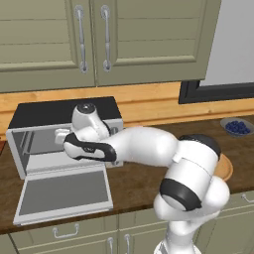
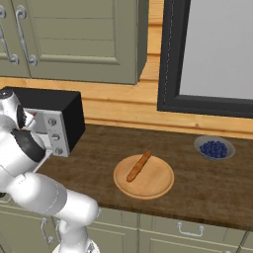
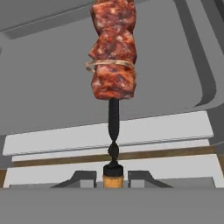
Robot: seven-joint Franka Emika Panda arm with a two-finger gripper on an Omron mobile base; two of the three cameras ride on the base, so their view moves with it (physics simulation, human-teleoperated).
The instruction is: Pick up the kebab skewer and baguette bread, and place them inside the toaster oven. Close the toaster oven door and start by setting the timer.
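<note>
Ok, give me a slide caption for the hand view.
Tool shut on the kebab skewer, holding it inside the open toaster oven.

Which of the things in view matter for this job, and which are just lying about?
Job:
kebab skewer, held in the shut gripper
baguette on the wooden plate
toaster oven, its door open

Lying about:
bowl of blueberries
wall cabinets
</note>
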